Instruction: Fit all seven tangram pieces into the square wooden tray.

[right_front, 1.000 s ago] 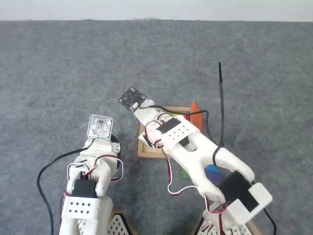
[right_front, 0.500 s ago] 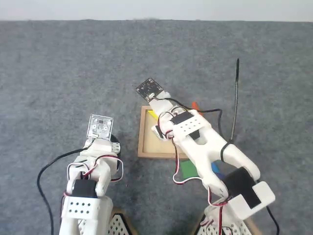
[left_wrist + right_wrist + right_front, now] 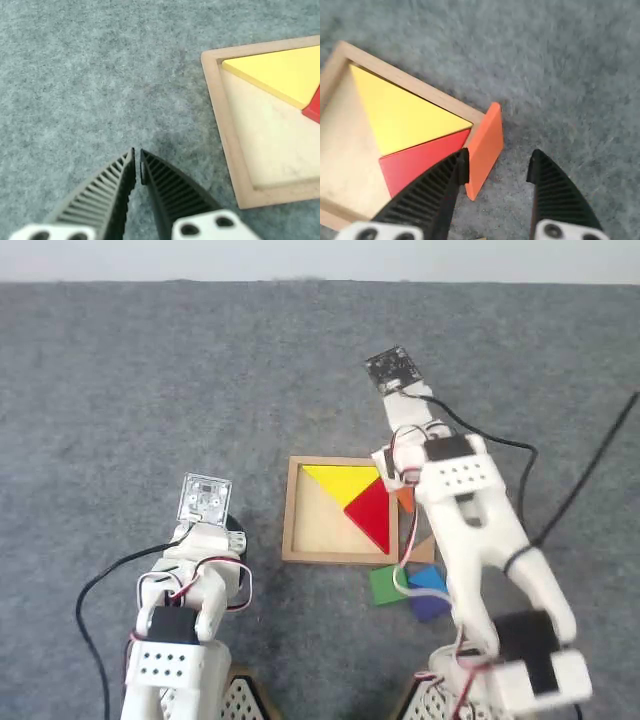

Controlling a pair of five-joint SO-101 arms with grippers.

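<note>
Grey surface (image 3: 150,370) carries the square wooden tray (image 3: 292,510), which holds a yellow triangle (image 3: 340,482) touching a red triangle (image 3: 372,512). An orange piece (image 3: 484,147) sits just outside the rim, by the spread right claw (image 3: 499,160). The left claw (image 3: 136,152) is closed, beside the tray.

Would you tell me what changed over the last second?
The right arm swung off the wooden tray to its right edge, uncovering the yellow triangle and red triangle; the right gripper, open, is at the orange piece. The left gripper and tray stayed put.
</note>
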